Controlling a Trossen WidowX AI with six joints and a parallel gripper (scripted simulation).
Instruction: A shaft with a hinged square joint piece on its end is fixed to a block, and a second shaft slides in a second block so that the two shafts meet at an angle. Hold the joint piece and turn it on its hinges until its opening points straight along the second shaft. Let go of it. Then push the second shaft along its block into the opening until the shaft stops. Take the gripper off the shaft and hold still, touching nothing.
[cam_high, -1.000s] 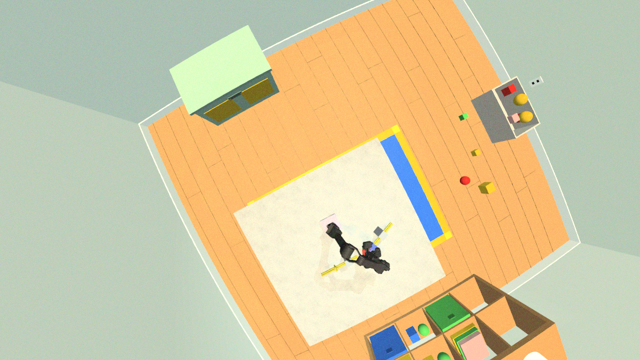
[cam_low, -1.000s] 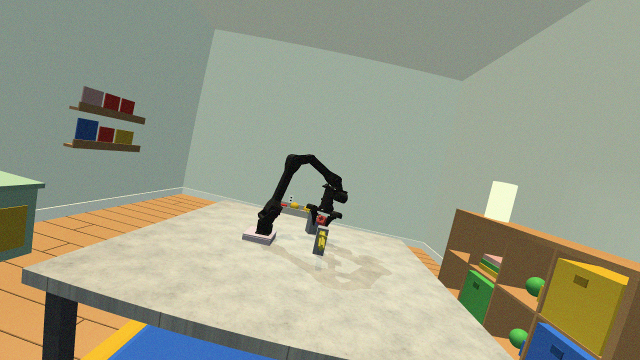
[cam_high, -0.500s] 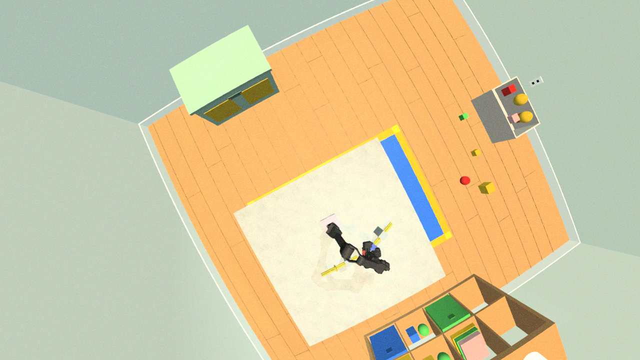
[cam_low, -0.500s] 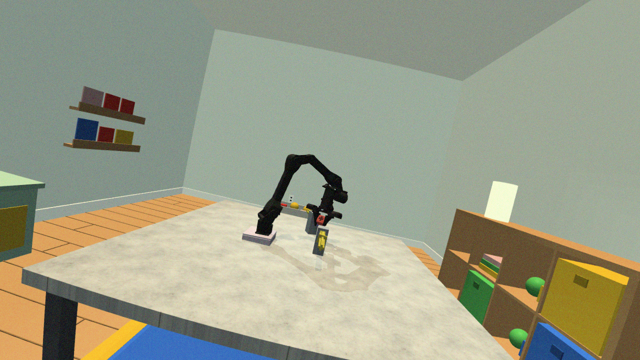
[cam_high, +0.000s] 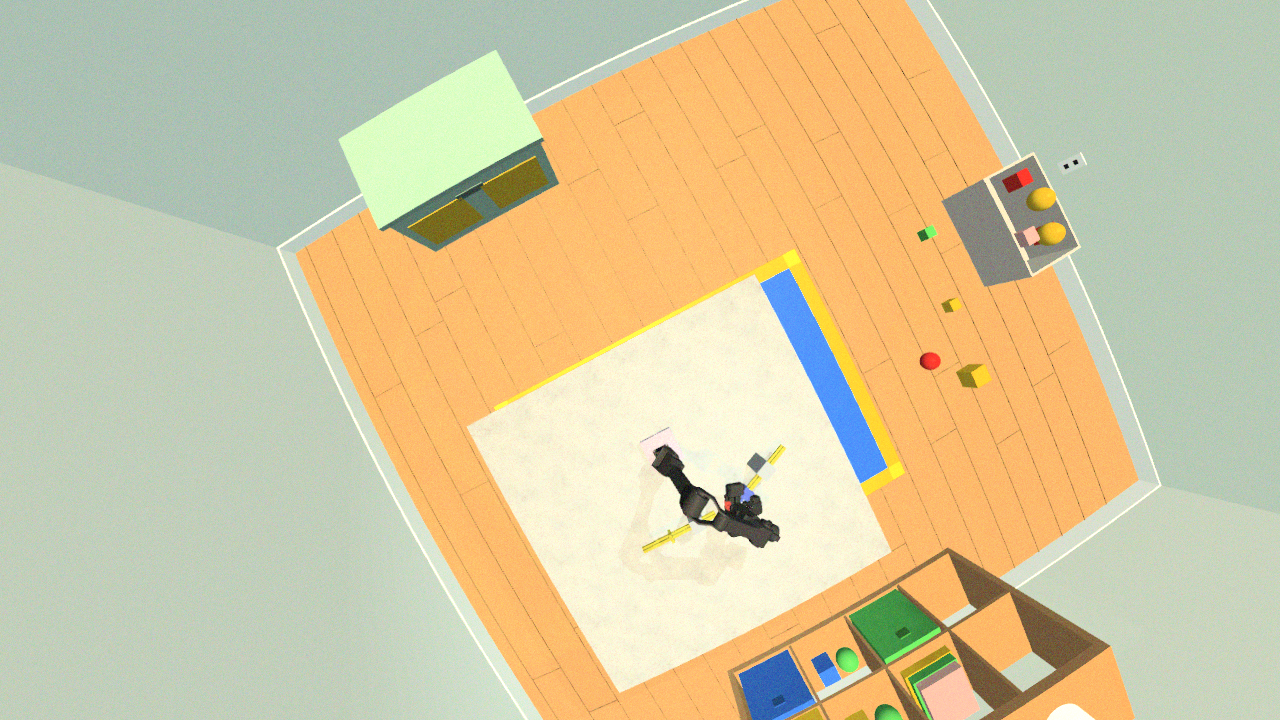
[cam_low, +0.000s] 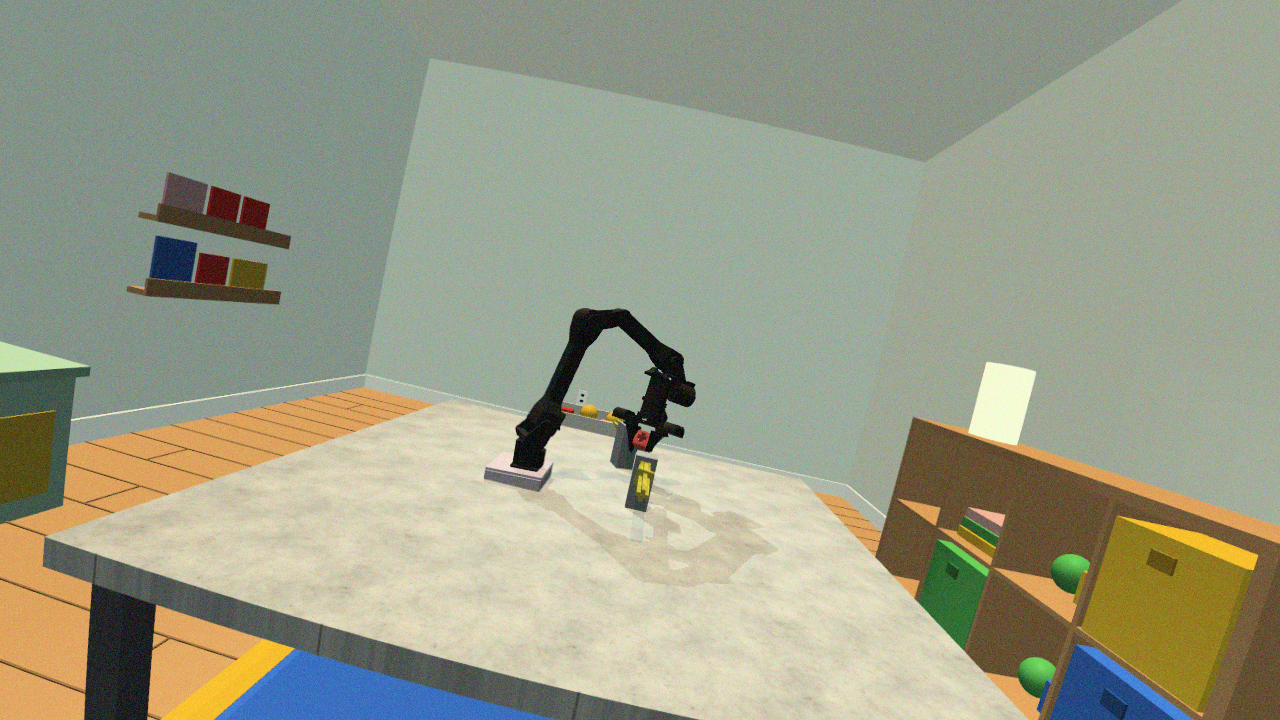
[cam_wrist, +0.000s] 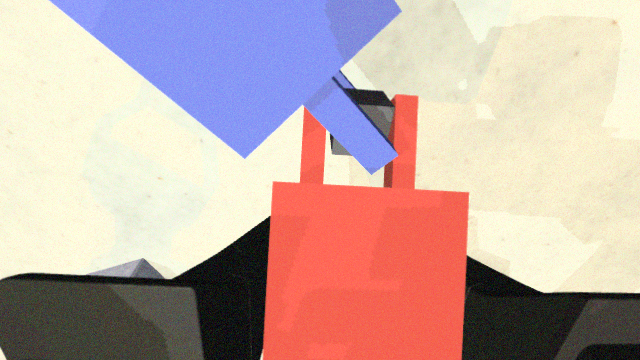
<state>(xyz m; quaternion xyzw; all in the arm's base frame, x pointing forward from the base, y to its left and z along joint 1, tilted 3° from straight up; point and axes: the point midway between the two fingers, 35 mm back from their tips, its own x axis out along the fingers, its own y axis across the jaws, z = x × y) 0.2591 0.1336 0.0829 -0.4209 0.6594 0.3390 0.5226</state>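
- The gripper (cam_high: 742, 504) (cam_low: 642, 440) (cam_wrist: 336, 223) is sitting about half open, its fingers pinching the red joint piece (cam_high: 727, 505) (cam_low: 640, 438) (cam_wrist: 365, 270) from both sides, so that's your part, right between the fingertips.
- Just ahead of the fingers, the blue yoke (cam_high: 746, 493) (cam_wrist: 200, 65) is meeting the red prongs at a slant. I'd be swinging the piece in a slow arc around that hinge, wrist turning along with it, not dragging it sideways. Too much squeeze or pull is risking a bind or a slip.
- Near the gripper, the second shaft (cam_high: 666, 538) (cam_low: 643, 483) is poking through its grey block (cam_low: 632, 488). That line is what you're aiming the opening at; the wrist cam isn't showing the shaft, so I'm honestly guessing on how far off it is.
- Next would be opening wide and backing off cleanly, so the fingers aren't knocking the angle out before the push.
- Beyond the yoke, the other block (cam_high: 756, 462) (cam_low: 619, 447) is carrying the fixed shaft (cam_high: 776, 454); keep the fingers clear of both.
- Way off from the gripper, the cubby shelf (cam_high: 1092, 680) (cam_low: 1074, 479) and red ball (cam_high: 930, 360) aren't blocking anything.
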